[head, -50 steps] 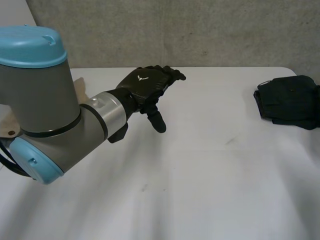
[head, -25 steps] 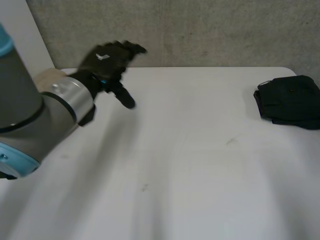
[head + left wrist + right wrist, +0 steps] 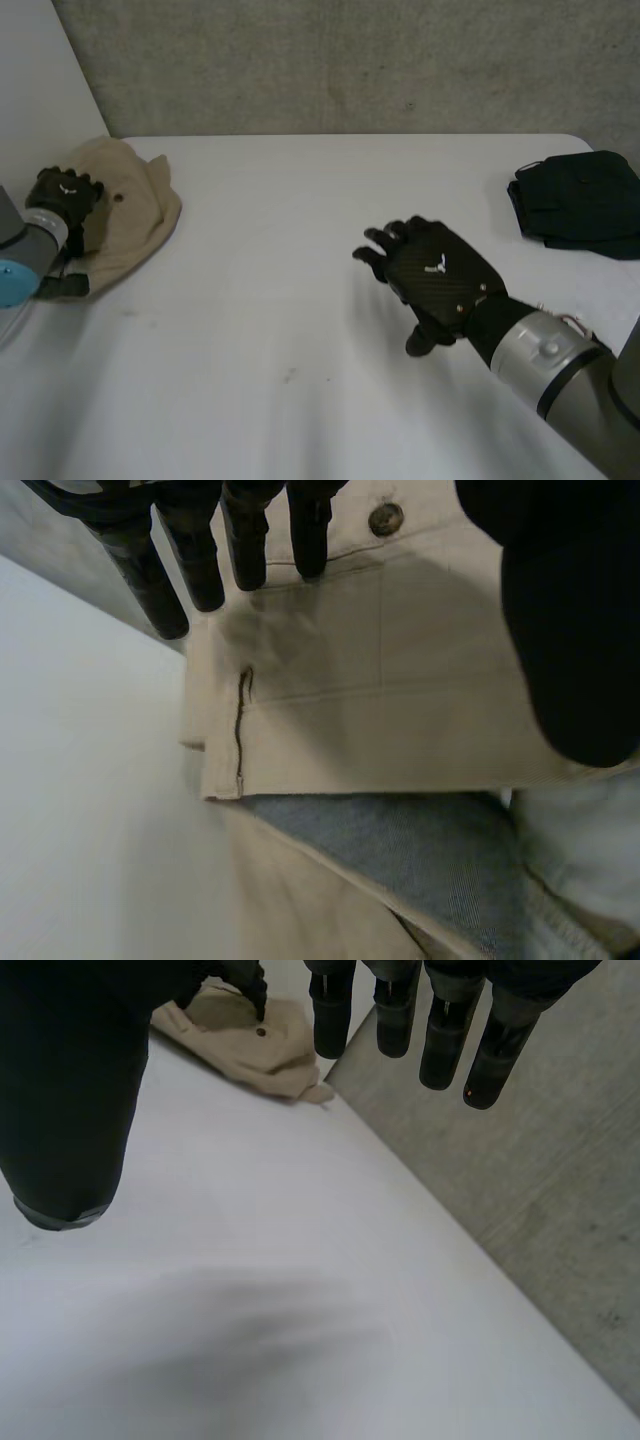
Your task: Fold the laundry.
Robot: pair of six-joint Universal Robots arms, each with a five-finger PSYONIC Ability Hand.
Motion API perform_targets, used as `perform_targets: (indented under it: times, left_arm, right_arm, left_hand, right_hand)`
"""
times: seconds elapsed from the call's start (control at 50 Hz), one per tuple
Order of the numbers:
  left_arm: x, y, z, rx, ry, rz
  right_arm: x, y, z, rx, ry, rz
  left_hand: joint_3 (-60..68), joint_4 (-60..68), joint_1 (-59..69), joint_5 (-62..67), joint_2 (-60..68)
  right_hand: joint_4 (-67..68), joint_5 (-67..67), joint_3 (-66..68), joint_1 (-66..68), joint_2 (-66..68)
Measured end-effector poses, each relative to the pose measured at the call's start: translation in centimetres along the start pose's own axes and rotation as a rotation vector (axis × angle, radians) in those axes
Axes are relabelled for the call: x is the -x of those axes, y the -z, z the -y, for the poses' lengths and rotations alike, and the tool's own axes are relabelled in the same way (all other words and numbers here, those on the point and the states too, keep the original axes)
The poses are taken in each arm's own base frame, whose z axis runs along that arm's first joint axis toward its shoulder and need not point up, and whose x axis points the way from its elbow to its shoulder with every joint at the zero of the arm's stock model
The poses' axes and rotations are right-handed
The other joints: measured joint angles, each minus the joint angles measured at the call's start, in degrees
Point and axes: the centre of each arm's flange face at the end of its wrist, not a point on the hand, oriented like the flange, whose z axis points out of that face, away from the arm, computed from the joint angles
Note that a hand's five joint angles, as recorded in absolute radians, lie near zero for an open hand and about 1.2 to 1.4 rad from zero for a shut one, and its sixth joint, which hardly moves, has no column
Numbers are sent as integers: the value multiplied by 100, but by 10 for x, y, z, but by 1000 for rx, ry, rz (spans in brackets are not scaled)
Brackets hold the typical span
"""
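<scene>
White counter (image 3: 300, 300) stands before a grey wall (image 3: 350, 60); both hands hang over it, well apart.

The left hand (image 3: 65, 195) is at the counter's far left corner, over the beige cloth (image 3: 130, 215); in the left wrist view its fingers (image 3: 240, 540) are straight and spread a little, the thumb (image 3: 570, 630) held off to one side, so the hand is apart and clamps nothing; whether the fingertips touch the fabric cannot be told. Just beside those fingertips sits a dark button (image 3: 385, 518) on a stitched band; under the palm lie a flat beige panel with a short dark slit and a strip of grey-blue lining (image 3: 420, 850). From the head view the beige cloth is a loose rumpled heap, spreading out from the hand toward the counter's middle.

The right hand (image 3: 440, 275) is over bare counter, right of the middle, back upward; its fingers (image 3: 395, 1010) are straight with gaps between them and the thumb (image 3: 70, 1080) stands away, holding nothing; its grey forearm (image 3: 560, 370) runs off toward the near right corner. Beyond it, at the far right edge, lies the dark cloth (image 3: 580, 205), folded into a compact stack, well apart from both hands.
</scene>
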Motion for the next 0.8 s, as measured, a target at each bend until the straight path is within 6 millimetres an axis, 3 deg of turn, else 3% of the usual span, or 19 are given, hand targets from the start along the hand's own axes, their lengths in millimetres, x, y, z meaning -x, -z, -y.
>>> perform_targets:
  times: [0.06,0.1,0.16,0.2,0.26,0.4,0.48,0.52,0.58,0.62,0.66,0.68,0.7,0.74,0.76,0.8]
  left_arm:
    - [-4,-12,-10,5,1,7]
    - [-5,-20,-14,6,1,23]
    - [-2,-25,-11,11,1,71]
    - [0,-24,-5,9,3,103]
    - [5,-13,21,-25,27,164]
    - [2,68,119,-276,284,132]
    - [-27,143,167,-421,473,-86]
    - [-44,170,177,-452,520,-194]
    - [-84,223,187,-484,569,-438]
    - [-97,239,188,-488,570,-516]
    - [-125,270,188,-493,555,-674]
    - [-135,280,187,-495,545,-724]
    - [-144,291,186,-498,532,-775]
    - [-158,307,185,-506,505,-842]
    - [-167,317,185,-515,477,-882]
    - [-169,319,185,-518,466,-885]
  right_arm:
    - [2,2,-6,21,-1,1]
    - [2,3,-8,33,2,-1]
    - [0,4,-9,38,8,-7]
    - [-2,5,-9,39,12,-16]
    - [-10,6,-9,41,14,-43]
    - [-37,7,-13,54,2,-136]
    - [-51,7,-15,70,-5,-193]
    - [-54,7,-16,77,-6,-214]
    - [-61,7,-17,90,-6,-254]
    - [-62,7,-17,93,-5,-263]
    - [-64,7,-17,100,-3,-279]
    - [-64,7,-17,101,-2,-283]
    - [-65,7,-17,104,-1,-287]
    - [-65,6,-17,107,-1,-291]
    - [-65,6,-17,110,0,-292]
    - [-64,6,-18,111,0,-291]
  left_hand:
    - [1551,1563,1683,1419,1551]
    - [3723,3639,3728,3339,3749]
    - [5257,5403,5312,5090,5416]
    - [5257,5403,5312,5090,5416]
    - [5257,5403,5312,5090,5416]
    - [5586,5639,5337,5214,5615]
    - [5609,5657,5337,5214,5635]
    - [5611,5657,5337,5214,5637]
    - [5627,5657,5337,5214,5670]
    - [5188,5209,5000,4879,5218]
    - [4704,4716,4401,4437,4726]
    - [2601,2548,2025,2293,2569]
    - [1449,1377,803,1136,1301]
    - [251,190,-18,95,185]
    - [96,63,-60,0,67]
    - [-1,-38,-62,-25,-37]
  right_hand:
    - [0,-2,0,0,0]
    - [0,0,0,0,0]
    - [0,0,0,0,0]
    - [0,4,0,0,0]
    - [0,0,0,0,0]
    - [0,0,0,0,0]
    - [0,0,0,0,0]
    - [0,0,0,0,0]
    - [0,0,0,0,0]
    - [0,0,0,0,0]
    - [0,0,0,0,0]
    - [0,0,0,0,0]
    - [0,0,0,0,0]
    - [0,0,0,0,0]
    - [0,-2,0,0,0]
    - [0,0,0,0,0]
